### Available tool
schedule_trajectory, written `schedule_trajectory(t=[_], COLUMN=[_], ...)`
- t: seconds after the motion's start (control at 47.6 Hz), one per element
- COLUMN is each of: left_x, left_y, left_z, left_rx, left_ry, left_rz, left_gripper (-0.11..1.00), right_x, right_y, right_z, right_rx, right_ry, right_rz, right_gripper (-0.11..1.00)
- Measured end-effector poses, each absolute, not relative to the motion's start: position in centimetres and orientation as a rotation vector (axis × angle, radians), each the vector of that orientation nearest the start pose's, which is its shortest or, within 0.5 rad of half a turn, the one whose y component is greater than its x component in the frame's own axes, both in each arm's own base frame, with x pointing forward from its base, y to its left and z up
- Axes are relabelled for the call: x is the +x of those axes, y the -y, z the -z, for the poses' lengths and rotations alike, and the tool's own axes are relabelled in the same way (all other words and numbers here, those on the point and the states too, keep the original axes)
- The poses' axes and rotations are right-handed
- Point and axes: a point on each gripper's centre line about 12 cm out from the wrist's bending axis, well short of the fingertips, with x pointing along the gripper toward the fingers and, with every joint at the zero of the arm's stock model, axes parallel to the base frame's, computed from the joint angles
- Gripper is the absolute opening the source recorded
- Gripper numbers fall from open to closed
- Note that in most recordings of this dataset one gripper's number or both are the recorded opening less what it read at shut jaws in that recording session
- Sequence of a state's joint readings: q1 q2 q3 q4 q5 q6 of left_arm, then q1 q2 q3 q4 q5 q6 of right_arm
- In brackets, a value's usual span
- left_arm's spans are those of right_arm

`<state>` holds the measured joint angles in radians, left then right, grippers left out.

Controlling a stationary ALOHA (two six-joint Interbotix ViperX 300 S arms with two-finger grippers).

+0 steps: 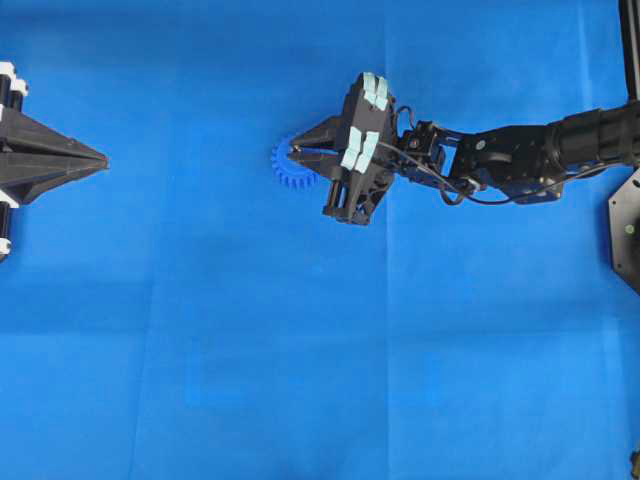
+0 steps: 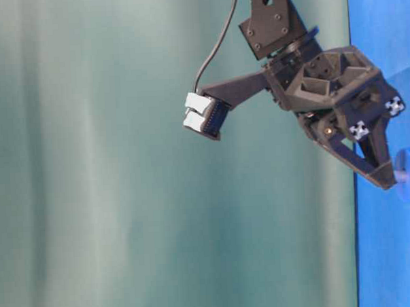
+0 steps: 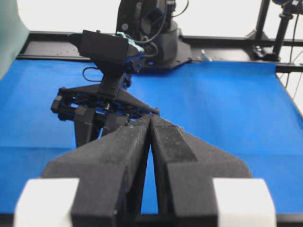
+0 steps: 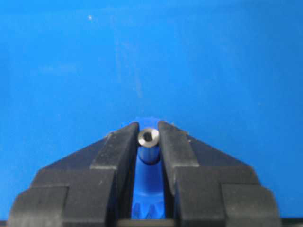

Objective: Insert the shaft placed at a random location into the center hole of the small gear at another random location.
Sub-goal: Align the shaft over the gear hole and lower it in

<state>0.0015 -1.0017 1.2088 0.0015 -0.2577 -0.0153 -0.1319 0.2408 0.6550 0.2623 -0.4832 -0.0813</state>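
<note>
- Silvery shaft [image 4: 148,138] sits pinched between the right end effector's [image 4: 148,142] fingertips, its shiny round end facing the wrist camera, long axis running along the fingers.
- From table level, the shaft tip points at the blue desk [image 1: 300,380], right at the gear [image 1: 293,171].
- Gear lies flat under the fingertips, partly hidden.
- Left end effector [image 3: 150,124] is pressed together, empty, well apart at the desk's left edge.
</note>
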Motion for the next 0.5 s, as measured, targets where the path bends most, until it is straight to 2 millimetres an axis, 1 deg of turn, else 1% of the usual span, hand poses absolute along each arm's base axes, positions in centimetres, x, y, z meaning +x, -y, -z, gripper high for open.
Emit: schedule_trajectory(t=[0.231, 0.504], left_x=[19.11, 19.11], left_y=[-0.02, -0.02], left_z=[-28.32, -28.32], left_rx=[-0.014, -0.014], left_ry=[0.051, 0.051], left_rz=[-0.001, -0.001], left_gripper=[0.02, 0.02], right_x=[41.84, 41.86], right_y=[6.99, 7.07], right_z=[-11.27, -11.25], right_rx=[0.151, 0.153], right_ry=[-0.428, -0.428], right_rz=[0.282, 0.285], right_gripper=[0.03, 0.03])
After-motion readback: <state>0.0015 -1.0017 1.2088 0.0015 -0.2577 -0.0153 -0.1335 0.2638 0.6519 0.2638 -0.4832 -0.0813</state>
